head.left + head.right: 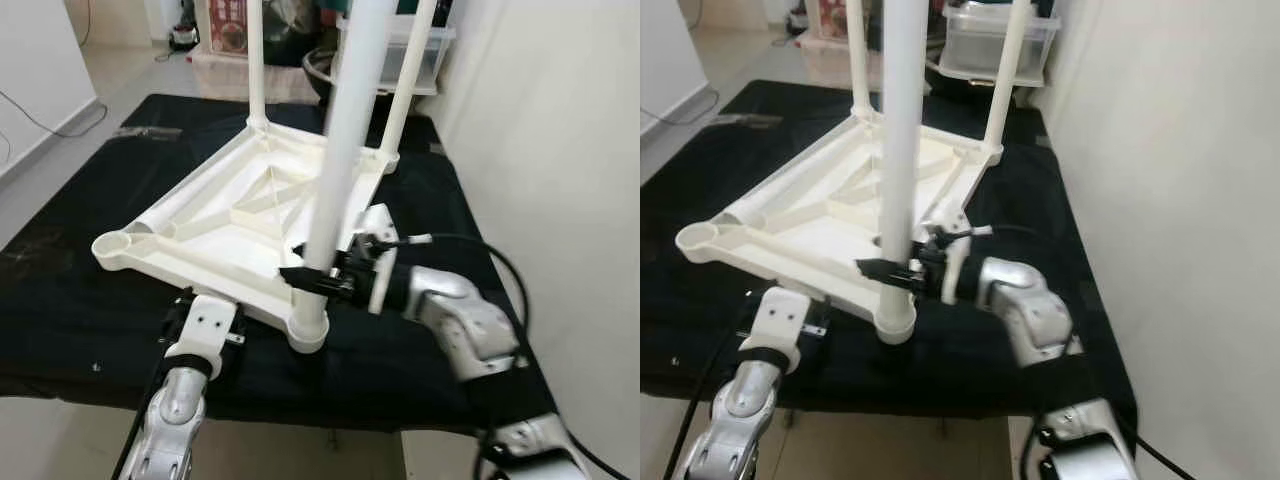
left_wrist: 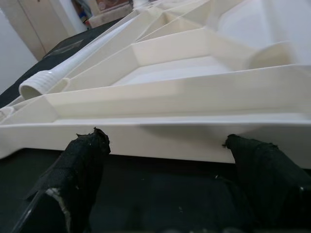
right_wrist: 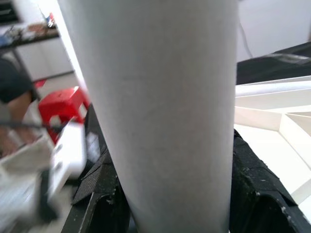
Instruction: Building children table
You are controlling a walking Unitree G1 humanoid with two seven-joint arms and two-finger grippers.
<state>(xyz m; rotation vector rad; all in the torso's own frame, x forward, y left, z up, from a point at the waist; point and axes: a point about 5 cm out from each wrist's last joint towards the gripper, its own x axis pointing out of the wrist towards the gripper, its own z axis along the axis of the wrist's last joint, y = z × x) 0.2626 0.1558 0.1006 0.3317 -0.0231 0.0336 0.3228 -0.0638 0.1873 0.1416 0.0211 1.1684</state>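
Right gripper (image 1: 318, 277) clamps the white round plastic table leg (image 1: 338, 160) low down, just above the near corner socket (image 1: 308, 326) of the upturned cream plastic tabletop (image 1: 215, 225), which lies on the black cloth (image 1: 80, 300). Left gripper (image 2: 165, 145), fingers spread wide, faces the tabletop's near edge (apparently steadying nothing yet). Two far legs stand fitted; the left socket (image 1: 118, 245) is empty. Seating this leg seems in hand; next likely calls for twisting it home.

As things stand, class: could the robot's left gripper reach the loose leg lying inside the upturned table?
Probably not directly. The left gripper sits low at the table edge, fingers open, and the raised rim stands between it and the loose leg.
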